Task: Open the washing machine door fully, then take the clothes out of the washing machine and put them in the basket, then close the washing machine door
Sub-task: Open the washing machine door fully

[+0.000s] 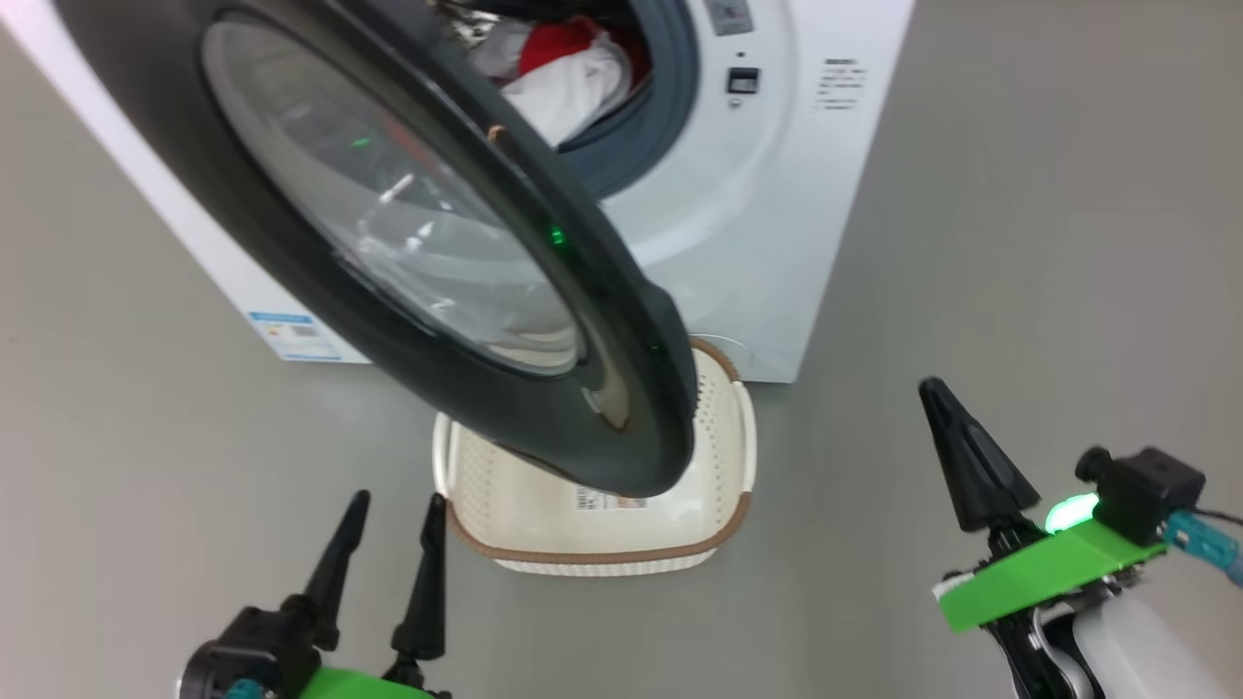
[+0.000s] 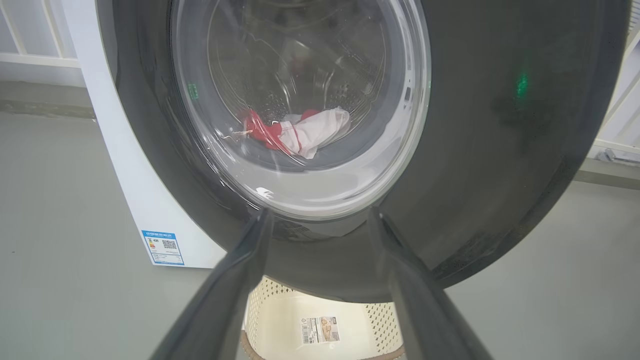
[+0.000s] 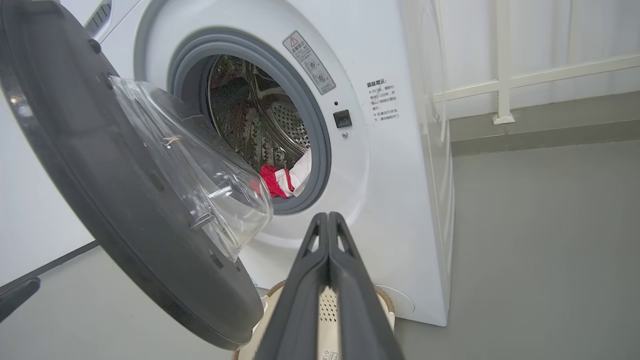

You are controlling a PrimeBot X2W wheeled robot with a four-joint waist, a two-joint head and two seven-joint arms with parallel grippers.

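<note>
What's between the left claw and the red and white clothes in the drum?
The round black-rimmed glass door: the left wrist view sees the red and white clothes through its window.

Laundry room: washing machine (image 3: 400, 200), basket (image 1: 592, 556)

Bright, even light, soft shadows (wrist-view edges bend).

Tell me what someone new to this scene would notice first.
The big black-rimmed washing machine door dominates, swung partly open across the head view. Behind it, red and white clothes lie inside the washing machine, and the cream basket sits on the floor under the door's lower edge.
</note>
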